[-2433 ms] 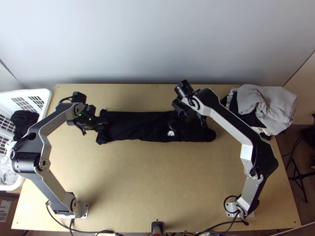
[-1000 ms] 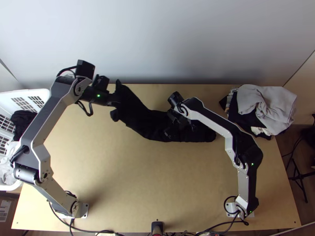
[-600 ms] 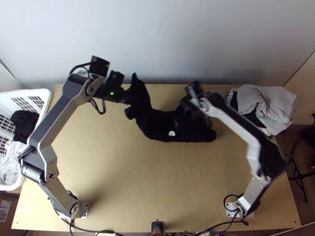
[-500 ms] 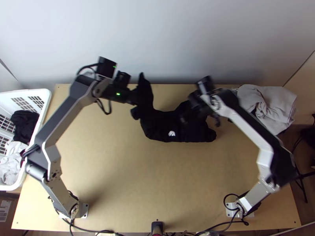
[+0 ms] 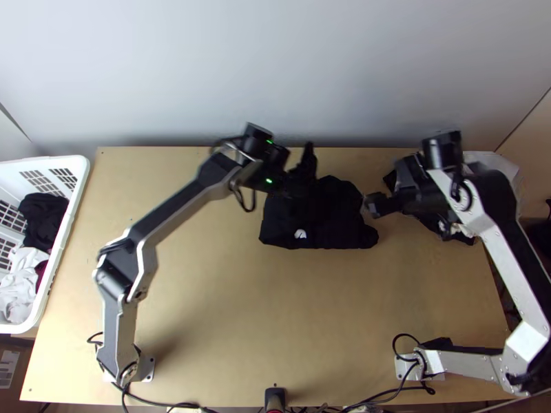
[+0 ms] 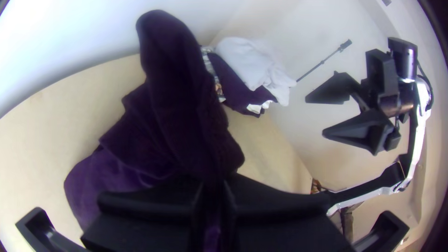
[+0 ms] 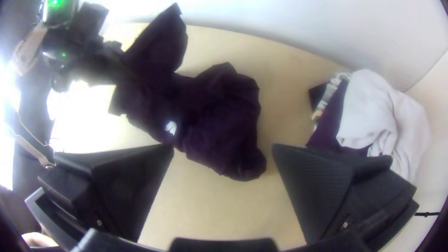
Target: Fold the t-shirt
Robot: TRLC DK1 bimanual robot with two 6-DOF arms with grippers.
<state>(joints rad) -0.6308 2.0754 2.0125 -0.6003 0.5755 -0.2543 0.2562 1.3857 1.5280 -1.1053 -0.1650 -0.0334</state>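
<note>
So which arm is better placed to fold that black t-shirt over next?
Left, I'd judge: the left end effector is shut on a raised part of the t-shirt. The right end effector is open, holding nothing.

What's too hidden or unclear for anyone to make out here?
- Gripped part of the black t-shirt: left wrist view, covered by the fingers of the left gripper.
- Details of its white mark: top view, too small.
- Part of the clothes pile: top view, behind the right arm.
- One side of the laundry basket: top view, cut off by the left edge.
</note>
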